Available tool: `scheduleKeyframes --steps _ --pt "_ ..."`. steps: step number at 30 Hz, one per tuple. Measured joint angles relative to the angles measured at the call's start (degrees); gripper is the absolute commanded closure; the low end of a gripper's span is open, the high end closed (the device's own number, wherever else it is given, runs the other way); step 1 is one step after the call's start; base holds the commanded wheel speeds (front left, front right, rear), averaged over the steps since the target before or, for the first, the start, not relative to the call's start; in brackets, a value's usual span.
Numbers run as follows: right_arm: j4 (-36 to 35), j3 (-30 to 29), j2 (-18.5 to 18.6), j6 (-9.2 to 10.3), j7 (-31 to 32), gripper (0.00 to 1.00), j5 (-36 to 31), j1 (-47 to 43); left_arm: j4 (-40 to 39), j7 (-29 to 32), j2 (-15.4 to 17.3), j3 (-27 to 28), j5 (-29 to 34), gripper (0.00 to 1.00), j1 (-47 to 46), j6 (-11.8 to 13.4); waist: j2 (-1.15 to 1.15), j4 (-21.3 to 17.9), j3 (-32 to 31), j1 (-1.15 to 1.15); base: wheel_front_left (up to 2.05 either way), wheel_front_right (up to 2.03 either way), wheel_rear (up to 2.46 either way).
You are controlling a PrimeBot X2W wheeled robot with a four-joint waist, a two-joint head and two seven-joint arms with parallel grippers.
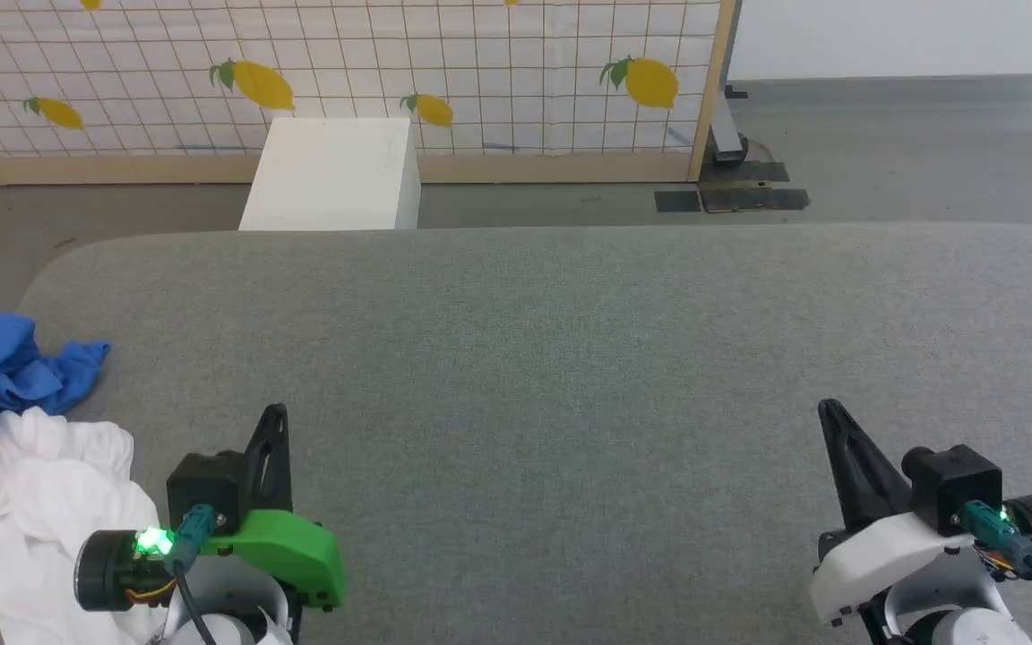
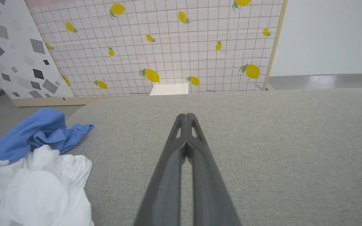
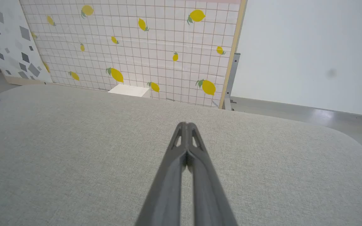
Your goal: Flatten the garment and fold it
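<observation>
step: not begun | raglan shirt (image 1: 23, 448) bunched far left on grey table (image 1: 570, 358) | left gripper (image 1: 274, 414) & right gripper (image 1: 829, 410) clenched, empty | next: L opens, grabs cloth, drags to ctr

The left hand (image 1: 276, 414) wore a green shell (image 1: 290, 548), the right hand (image 1: 829, 410) a white shell (image 1: 874, 548). Both had dark fingers (image 1: 267, 452).

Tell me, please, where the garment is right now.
In the head view, the garment lies crumpled at the left edge of the grey surface, beside the left pincer.
</observation>
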State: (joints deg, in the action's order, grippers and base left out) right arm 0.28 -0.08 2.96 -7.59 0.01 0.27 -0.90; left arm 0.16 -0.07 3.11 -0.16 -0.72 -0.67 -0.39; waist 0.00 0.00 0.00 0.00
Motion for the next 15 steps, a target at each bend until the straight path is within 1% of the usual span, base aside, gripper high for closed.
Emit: scheduleKeyframes --steps 15 --pt "0.0 0.0 0.0 0.00 0.0 1.00 0.0 0.0 0.0 0.0 0.0 0.0 0.0 1.00 0.0 0.0 0.00 0.0 0.0 0.00 0.00 0.00 0.00"
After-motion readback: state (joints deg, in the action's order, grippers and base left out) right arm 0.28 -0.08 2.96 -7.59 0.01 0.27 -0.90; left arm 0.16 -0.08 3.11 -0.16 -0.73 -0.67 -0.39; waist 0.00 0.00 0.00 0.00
